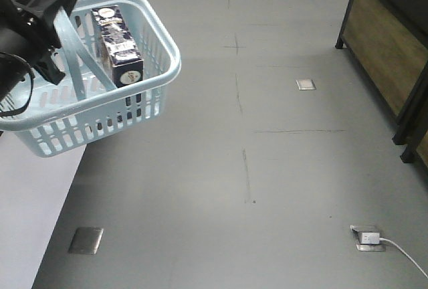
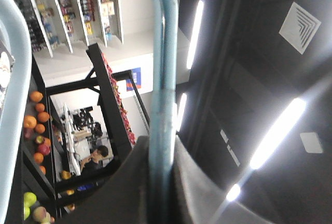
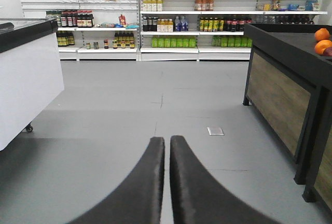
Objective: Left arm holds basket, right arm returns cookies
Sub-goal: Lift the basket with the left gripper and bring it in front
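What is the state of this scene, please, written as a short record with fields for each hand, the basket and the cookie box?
Left hand: shut on one hoop handle of the light blue slotted plastic basket, which hangs in the air above the grey floor
Basket contents: dark navy cardboard cookie box, lying tilted inside
Right hand: shut, empty, pointing toward the store shelves
Cookie box returned to shelf: no, it is in the basket
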You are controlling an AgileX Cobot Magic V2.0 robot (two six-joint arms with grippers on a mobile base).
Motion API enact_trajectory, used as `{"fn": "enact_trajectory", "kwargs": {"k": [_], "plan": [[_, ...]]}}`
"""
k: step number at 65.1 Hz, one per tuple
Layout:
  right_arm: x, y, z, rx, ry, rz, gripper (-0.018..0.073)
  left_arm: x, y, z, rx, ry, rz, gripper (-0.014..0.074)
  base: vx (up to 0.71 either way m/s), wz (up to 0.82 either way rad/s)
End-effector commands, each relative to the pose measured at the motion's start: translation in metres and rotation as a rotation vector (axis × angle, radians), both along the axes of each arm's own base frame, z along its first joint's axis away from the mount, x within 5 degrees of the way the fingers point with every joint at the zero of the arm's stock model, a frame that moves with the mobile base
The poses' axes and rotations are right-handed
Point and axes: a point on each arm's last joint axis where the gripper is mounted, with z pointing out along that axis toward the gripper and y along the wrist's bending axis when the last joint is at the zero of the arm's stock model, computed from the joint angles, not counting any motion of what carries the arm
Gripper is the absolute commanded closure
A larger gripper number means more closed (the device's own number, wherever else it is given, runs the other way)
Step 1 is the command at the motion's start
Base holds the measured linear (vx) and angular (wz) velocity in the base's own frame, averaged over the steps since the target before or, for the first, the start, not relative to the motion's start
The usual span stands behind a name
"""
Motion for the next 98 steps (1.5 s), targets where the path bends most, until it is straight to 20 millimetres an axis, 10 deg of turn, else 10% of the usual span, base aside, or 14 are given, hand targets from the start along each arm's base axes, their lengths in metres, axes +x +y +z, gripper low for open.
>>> {"fn": "enact_trajectory", "kwargs": {"k": [1,36,98], "plan": [[0.0,0.0,0.001,-0.012,-0.063,0.004,0.0565,-0.016,-0.015,0.032,-0.085,-0.172,-0.094,0.0599,0.0,0.0],[0.0,0.0,0.001,-0.012,-0.063,0.004,0.0565,-0.028,-0.08,0.015,-0.161,-0.133,-0.358,0.0599,0.0,0.0],[0.0,0.0,0.001,-0.012,-0.063,0.004,0.0565,-0.087,-0.083,-0.065,-0.274,-0.031,-0.533,0.0599,0.0,0.0]]}}
